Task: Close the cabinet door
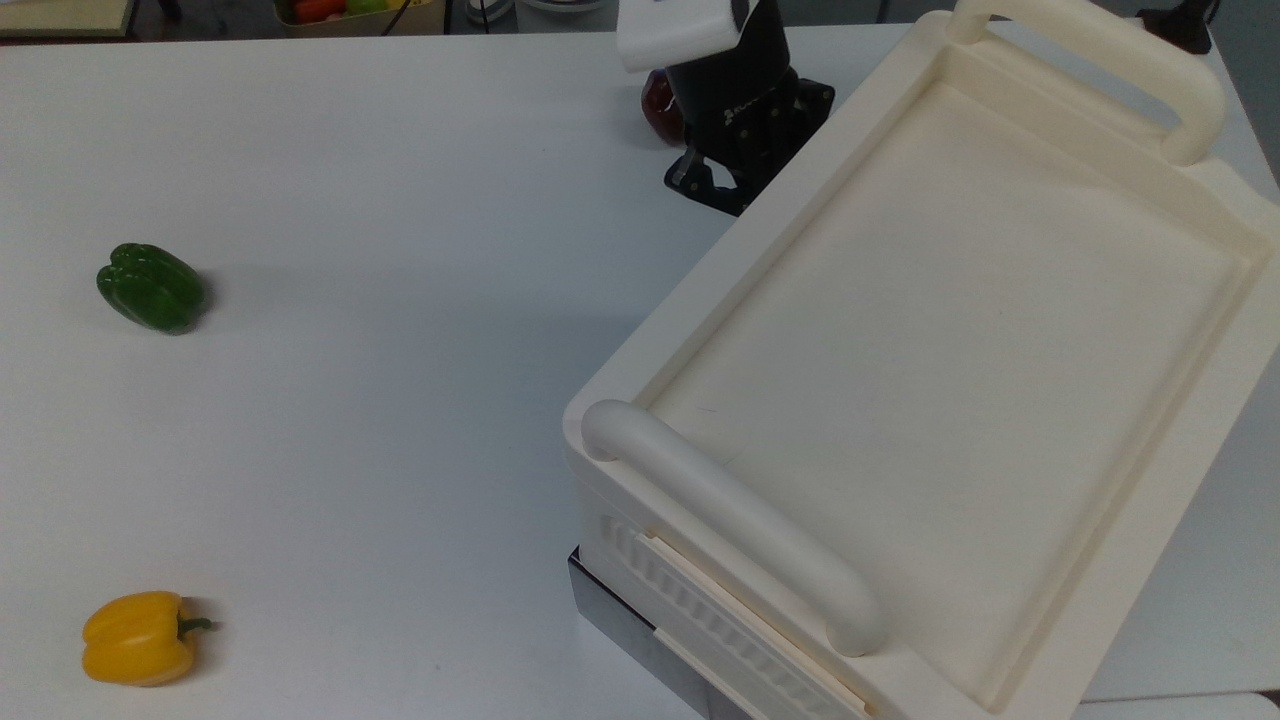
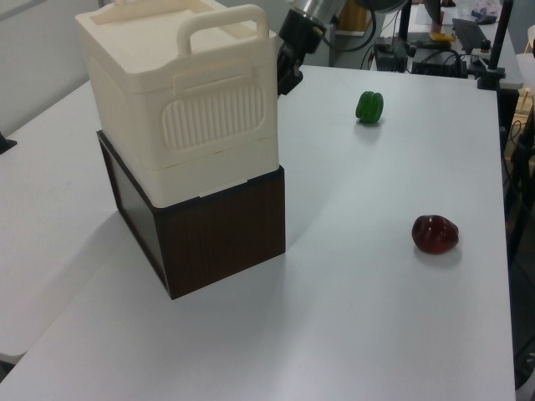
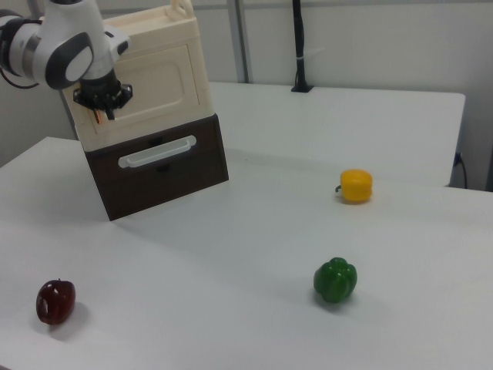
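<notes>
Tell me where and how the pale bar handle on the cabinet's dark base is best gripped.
Probably the middle of the bar handle, coming straight at the dark base from its front and pinching top to bottom. The bar runs level across that front, shadow behind its middle suggests a gap, and its ends meet the panel. The gripper sits higher, by the cabinet door.

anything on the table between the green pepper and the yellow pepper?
Nothing. In the top view the table is bare between the green pepper and the yellow pepper; the right view agrees.
</notes>
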### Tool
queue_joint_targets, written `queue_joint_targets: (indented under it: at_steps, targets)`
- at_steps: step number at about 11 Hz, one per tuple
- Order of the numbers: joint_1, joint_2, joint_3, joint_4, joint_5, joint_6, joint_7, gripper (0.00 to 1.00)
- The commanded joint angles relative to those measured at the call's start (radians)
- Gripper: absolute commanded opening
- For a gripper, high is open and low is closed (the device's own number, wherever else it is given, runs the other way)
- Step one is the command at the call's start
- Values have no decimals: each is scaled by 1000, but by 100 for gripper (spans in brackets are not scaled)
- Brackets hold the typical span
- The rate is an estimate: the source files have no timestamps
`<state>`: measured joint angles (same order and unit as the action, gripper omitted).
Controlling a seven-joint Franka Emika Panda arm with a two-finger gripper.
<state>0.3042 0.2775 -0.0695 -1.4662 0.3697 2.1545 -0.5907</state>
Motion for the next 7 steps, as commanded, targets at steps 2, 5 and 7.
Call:
queue_joint_targets:
  at_steps: [2,5,7]
  targets:
    - [-186,-47,99,4,-132,-279,221,7]
    - [-259,-69,102,1,-317,-490,423,8]
    - [-284,-89,36,1,-310,-530,427,21]
